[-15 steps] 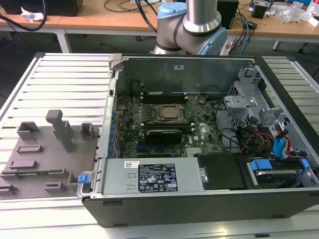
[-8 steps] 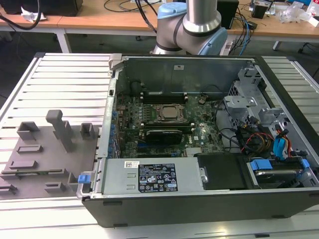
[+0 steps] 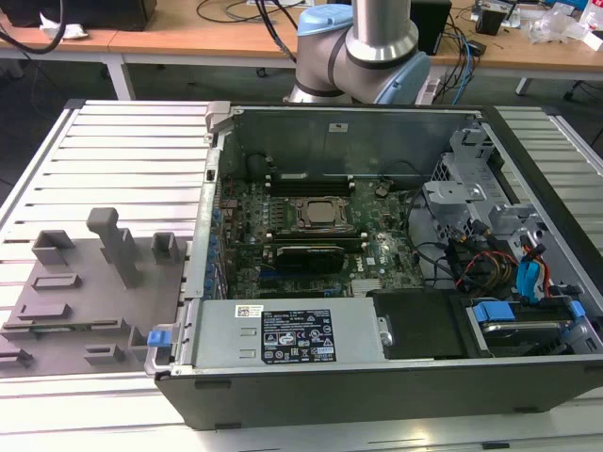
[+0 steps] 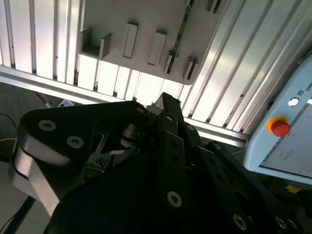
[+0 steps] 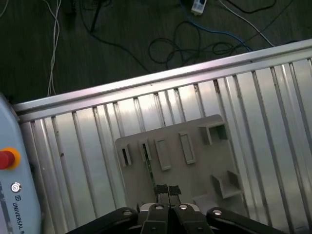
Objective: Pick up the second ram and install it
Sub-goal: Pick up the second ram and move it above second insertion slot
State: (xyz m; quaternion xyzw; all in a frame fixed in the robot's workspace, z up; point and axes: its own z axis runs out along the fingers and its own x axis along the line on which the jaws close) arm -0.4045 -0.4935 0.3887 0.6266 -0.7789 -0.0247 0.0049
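Second ram (image 4: 182,29), green, edgewise on grey tray (image 4: 146,14)

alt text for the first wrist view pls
The gripper, closed and empty, hangs above a grey tray on a ribbed aluminium table, with the second ram standing on edge in a tray slot. Beyond the table edge lies dark floor with cables.

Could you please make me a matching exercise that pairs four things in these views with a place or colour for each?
Things:
1. second ram
2. CPU socket
3. pendant button
4. case-corner clip

Place or colour:
A. blue
B. standing on edge in the grey tray
C. red
D. inside the open computer case

Pairs: 1-B, 2-D, 3-C, 4-A.
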